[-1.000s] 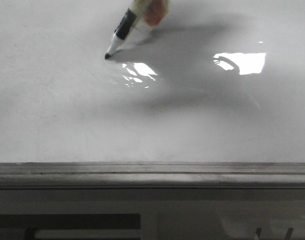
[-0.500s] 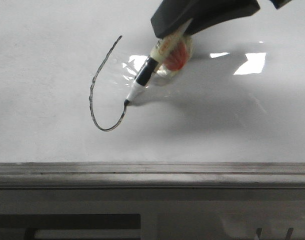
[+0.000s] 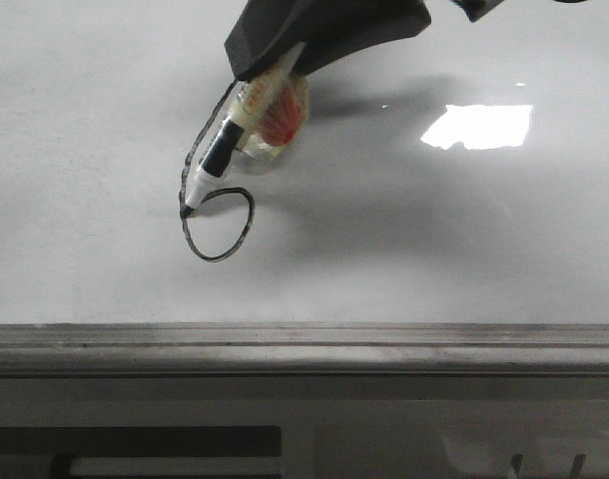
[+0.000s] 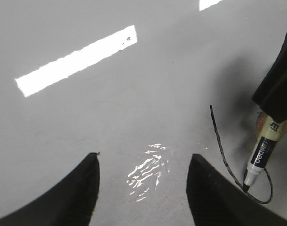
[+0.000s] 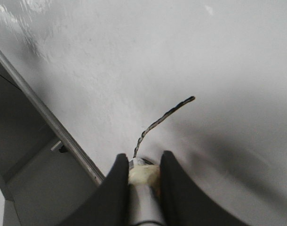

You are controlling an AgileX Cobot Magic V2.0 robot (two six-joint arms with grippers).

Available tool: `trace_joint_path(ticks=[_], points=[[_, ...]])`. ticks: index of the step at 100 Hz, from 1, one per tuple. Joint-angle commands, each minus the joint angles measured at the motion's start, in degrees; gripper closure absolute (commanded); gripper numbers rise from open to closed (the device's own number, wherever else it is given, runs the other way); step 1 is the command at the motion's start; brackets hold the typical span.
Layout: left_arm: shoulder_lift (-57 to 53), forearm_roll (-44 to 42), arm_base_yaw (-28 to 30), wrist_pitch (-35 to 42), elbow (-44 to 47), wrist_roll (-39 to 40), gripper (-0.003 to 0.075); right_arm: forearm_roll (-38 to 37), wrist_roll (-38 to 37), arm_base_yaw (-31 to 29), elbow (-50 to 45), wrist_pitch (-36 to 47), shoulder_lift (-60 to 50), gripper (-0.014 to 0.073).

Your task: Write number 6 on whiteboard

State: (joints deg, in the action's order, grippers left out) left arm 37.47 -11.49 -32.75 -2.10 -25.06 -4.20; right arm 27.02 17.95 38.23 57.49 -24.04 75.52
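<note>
The right pincer (image 3: 270, 100) is clamped on a marker (image 3: 217, 163), which slants down and to the left so that its tip touches the whiteboard (image 3: 434, 269) at the left side of the loop. The left pincer (image 4: 142, 188) hangs wide and empty above bare board, just beside the writing and apart from it. The 6 (image 3: 217, 215) lies left of the board's middle, nearer the front frame (image 3: 304, 344) than the far edge: a slanted stem, partly hidden by the marker, runs down into an oval loop that looks almost shut.

The step in hand is closing that loop. To do it well, I would keep the tip pressed evenly and carry it the small remaining way until the curve meets the stem, with no gap or overshoot past the line. The marker's tilt should stay as it is, since a change could skip or smear the ink. Then lift straight up off the board, so no tail trails from the join.
</note>
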Motion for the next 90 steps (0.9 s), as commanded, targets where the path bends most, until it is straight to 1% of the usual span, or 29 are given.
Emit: trace_joint_path(ticks=[1,15,23,34,50,59,66,79,90], points=[[-0.14,0.57,0.06,4.54,-1.61,0.63,0.0336,-3.3,1.12,-0.38,1.25,4.94,-0.71,0.0657],[-0.14,0.99,-0.36,4.67,-1.61,0.63,0.0336,-3.3,1.65,2.06,1.25,5.31,-3.56,0.0657],[0.13,2.88,-2.57,4.67,-1.61,0.63,0.0336,-3.3,1.65,3.49,1.25,3.65,-5.52,0.0657],[1.63,2.78,-8.03,4.54,-1.61,0.63,0.0336,-4.21,1.74,4.56,1.25,1.29,-6.3,0.0657],[6.64,0.73,-17.04,4.65,-1.61,0.63,0.0336,-5.69,1.74,4.93,1.25,-1.53,-6.37,0.0657],[9.83,0.37,-19.9,6.09,-1.61,0.63,0.0336,-5.69,1.74,5.13,1.25,-2.19,-6.37,0.0657],[12.71,0.37,-20.85,8.63,-1.61,0.63,0.0336,-5.69,1.74,5.69,1.25,-2.56,-6.37,0.0657],[17.55,0.97,-20.85,13.91,-1.61,0.63,0.0336,-5.69,1.74,7.25,1.25,-2.56,-6.37,0.0657],[19.92,1.6,-20.85,15.41,-1.61,0.63,0.0336,-5.69,1.74,7.35,1.25,-2.56,-6.37,0.0657]])
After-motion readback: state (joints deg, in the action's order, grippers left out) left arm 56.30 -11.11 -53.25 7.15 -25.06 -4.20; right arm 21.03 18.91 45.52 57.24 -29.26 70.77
